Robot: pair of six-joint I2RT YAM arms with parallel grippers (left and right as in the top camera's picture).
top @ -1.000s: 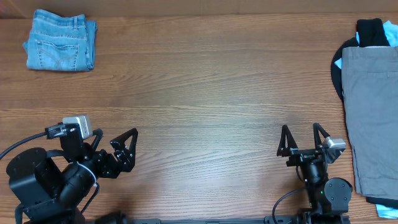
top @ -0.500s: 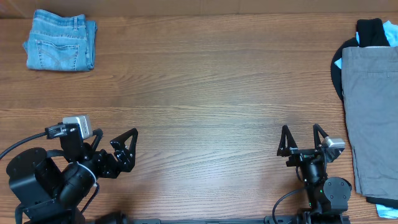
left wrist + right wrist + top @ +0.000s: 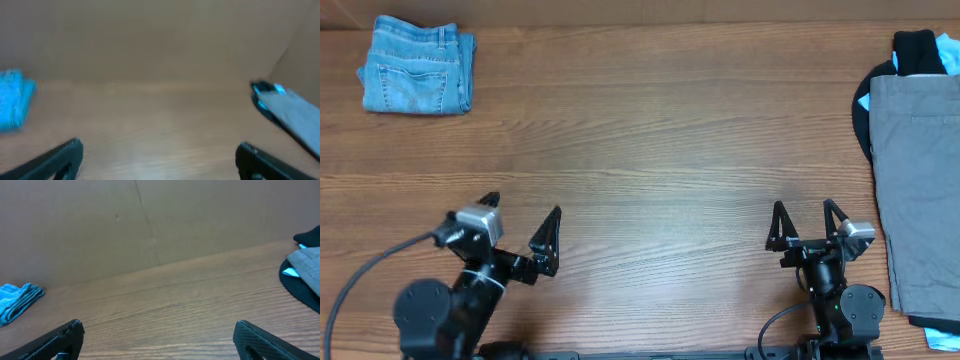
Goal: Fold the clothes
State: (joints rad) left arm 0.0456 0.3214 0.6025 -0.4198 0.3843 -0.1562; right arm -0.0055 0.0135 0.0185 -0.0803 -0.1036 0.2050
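The clothes, a pair of light blue denim jeans (image 3: 417,65), lie folded into a small bundle at the table's far left corner, a stitched back pocket facing up. They show as a blue shape at the left edge of the left wrist view (image 3: 14,106) and the right wrist view (image 3: 19,301). My left gripper (image 3: 523,205) hangs open over bare wood near the front left, far from the jeans, with nothing between its fingers (image 3: 159,145). My right gripper (image 3: 803,207) stands open and empty near the front right (image 3: 158,324).
A pile of other garments lies along the right edge: grey trousers (image 3: 918,180) on top of black and light blue pieces (image 3: 920,50). The pile shows at the right of both wrist views (image 3: 292,112) (image 3: 305,260). A brown cardboard wall (image 3: 150,225) backs the table.
The left arm has swung to the right and turned, so its open fingers now point toward the far side; its wrist view is motion-blurred. The right arm and the jeans have not moved.
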